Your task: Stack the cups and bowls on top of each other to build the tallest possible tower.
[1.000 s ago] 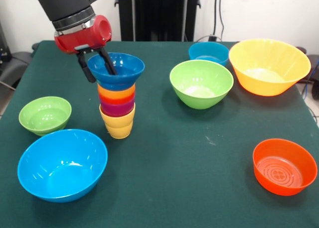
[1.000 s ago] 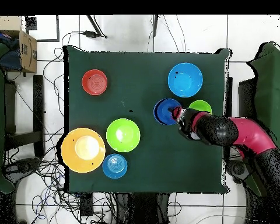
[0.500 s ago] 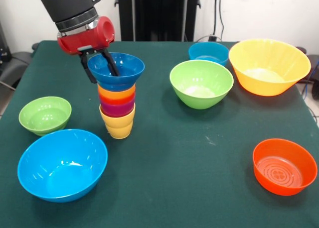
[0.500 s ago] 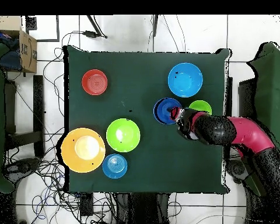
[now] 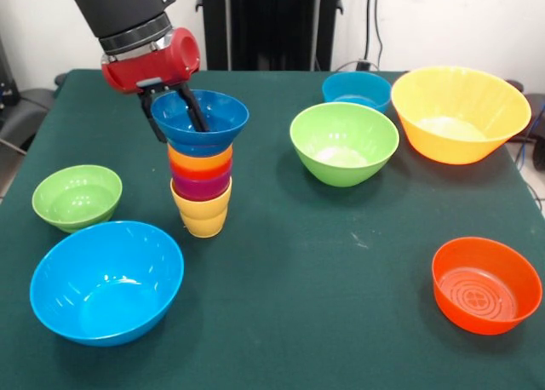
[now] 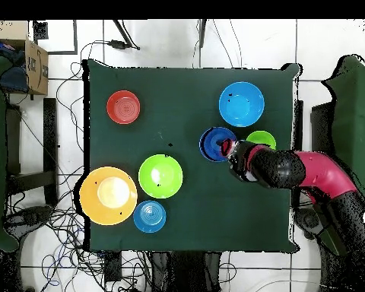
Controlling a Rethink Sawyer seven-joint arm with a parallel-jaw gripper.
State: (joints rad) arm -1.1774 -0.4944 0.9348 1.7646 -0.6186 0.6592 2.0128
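My fingers point(image 5: 176, 116) straddle the rim of the dark blue bowl point(image 5: 201, 122), one black finger inside it and one outside, not pinching its wall. That bowl tops the tower point(image 5: 201, 170): below it nest an orange-yellow cup, a red-orange one, a purple one, and the yellow cup point(image 5: 202, 216) standing on the desk point(image 5: 324, 262).

The desk is covered in dark green cloth. Near the tower, toward the front camera, sit a small green bowl point(image 5: 77, 196) and a large light blue bowl point(image 5: 106, 281), close together. Farther across are a bigger green bowl point(image 5: 344, 142), a teal bowl point(image 5: 356, 90) just beside the big orange-yellow bowl point(image 5: 459, 112), and an orange-red bowl point(image 5: 486, 283) well apart from the rest.

The front view shows the tower's coloured layers and a white wall with dark equipment behind the desk. From overhead the tower point(image 6: 217, 144) is only a blue disc, with my red and black arm point(image 6: 292, 169) reaching over the desk's edge; that view adds a white tiled floor strewn with cables and a cardboard box point(image 6: 33, 67) off one corner.
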